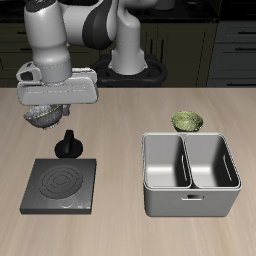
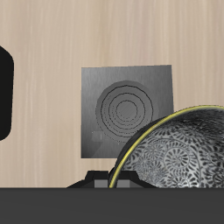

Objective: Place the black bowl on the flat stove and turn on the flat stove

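My gripper is shut on the black bowl, holding it by its rim, tilted, in the air. It hangs just behind the flat stove, beside and above the stove's round black knob. The stove is a black square plate with dark rings and lies near the table's front edge; nothing is on it. In the wrist view the bowl fills the near field, grey patterned with a thin yellowish rim, and the stove lies beyond it. Two dark fingers show at the edge.
A grey two-compartment metal tray stands beside the stove, towards the table's front. A green-yellow patterned bowl sits just behind the tray. The robot's base stands at the table's back.
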### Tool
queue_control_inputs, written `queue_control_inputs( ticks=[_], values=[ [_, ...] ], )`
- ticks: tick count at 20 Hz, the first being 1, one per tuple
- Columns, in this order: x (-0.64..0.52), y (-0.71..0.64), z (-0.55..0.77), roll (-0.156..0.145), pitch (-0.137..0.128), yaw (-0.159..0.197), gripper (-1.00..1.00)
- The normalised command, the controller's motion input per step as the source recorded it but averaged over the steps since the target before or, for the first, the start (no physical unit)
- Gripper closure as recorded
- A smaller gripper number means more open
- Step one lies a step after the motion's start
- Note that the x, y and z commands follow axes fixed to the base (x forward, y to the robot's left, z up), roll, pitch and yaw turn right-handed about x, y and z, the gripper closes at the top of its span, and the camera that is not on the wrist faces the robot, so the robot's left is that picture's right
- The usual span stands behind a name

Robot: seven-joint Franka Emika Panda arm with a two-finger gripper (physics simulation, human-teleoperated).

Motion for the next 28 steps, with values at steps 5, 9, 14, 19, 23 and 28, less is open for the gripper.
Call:
queue_control_inputs(
  ticks=[5,9,14,19,23,28],
  values=[
    [0.24,-0.13,-0.01,0.000,0.000,0.023,1.00],
    [0.17,-0.15,0.06,0.000,-0.001,-0.013,1.00],
    [0.20,-0.06,-0.01,0.007,-0.002,0.007,1.00],
    [0.16,-0.04,-0.06,0.012,-0.002,0.004,1.00],
    [0.18,-0.03,-0.22,0.008,0.028,0.008,1.00],
    [0.15,0.02,-0.30,-0.008,0.029,0.013,1.00]
  ],
)
